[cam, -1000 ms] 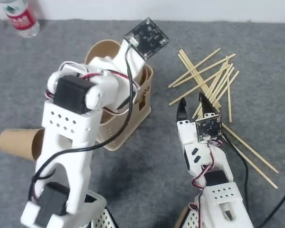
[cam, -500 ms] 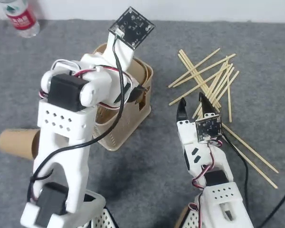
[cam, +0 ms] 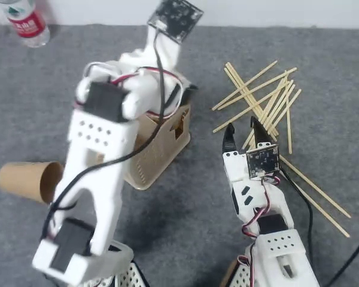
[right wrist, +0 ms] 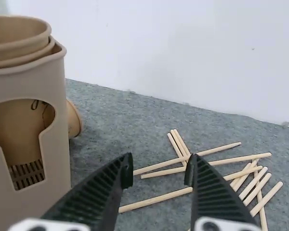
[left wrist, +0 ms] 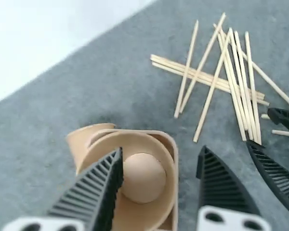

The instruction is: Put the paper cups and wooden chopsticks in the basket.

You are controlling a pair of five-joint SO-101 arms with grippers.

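Two tools, both spread wide and empty: the left tool hangs over the basket, which has nested paper cups standing inside it. The right tool is low, just beside the scattered wooden chopsticks. One loose cup lies on its side on the tabletop, on the basket's far side from the chopsticks.

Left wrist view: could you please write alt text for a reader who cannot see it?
The left end effector hangs open directly above a beige basket with a paper cup inside. Beyond it, wooden chopsticks lie scattered on the grey mat, near the right end effector.
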